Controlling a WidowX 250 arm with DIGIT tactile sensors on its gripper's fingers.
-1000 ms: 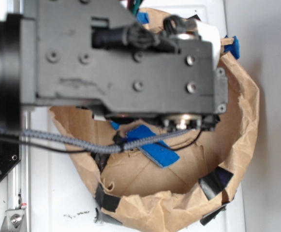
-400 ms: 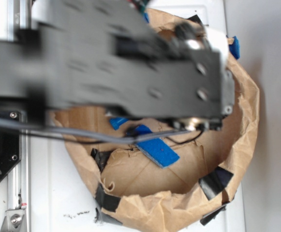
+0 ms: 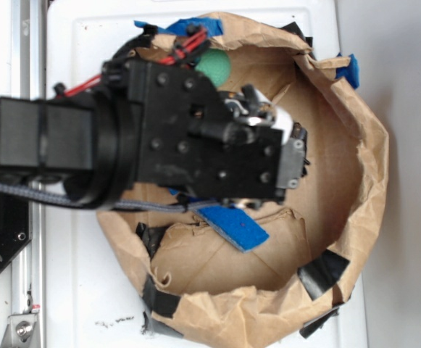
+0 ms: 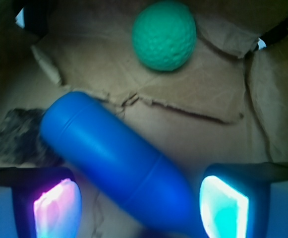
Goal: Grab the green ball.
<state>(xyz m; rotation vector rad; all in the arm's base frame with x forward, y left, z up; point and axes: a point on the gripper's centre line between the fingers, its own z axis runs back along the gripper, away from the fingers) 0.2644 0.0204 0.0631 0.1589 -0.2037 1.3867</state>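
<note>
The green ball (image 4: 164,34), pale green and dimpled, rests on brown paper at the top of the wrist view, well ahead of my gripper (image 4: 139,203). The gripper is open, with its lit fingertips (image 4: 57,206) wide apart at the bottom corners. A blue bottle (image 4: 114,158) lies slantwise between them, its narrow end near the right finger. From the exterior view only part of the green ball (image 3: 215,65) peeks out behind the black arm (image 3: 159,145), and the fingers are hidden under it.
Everything sits inside a crumpled brown paper bag (image 3: 369,145) with raised walls patched by black tape (image 3: 322,274). A dark lumpy rock (image 4: 17,134) lies left of the bottle. A blue strip (image 3: 235,228) lies on the bag floor.
The arm has pulled back to the left and dropped lower into the bag. This uncovers the green ball at the bag's far side in the exterior view.
</note>
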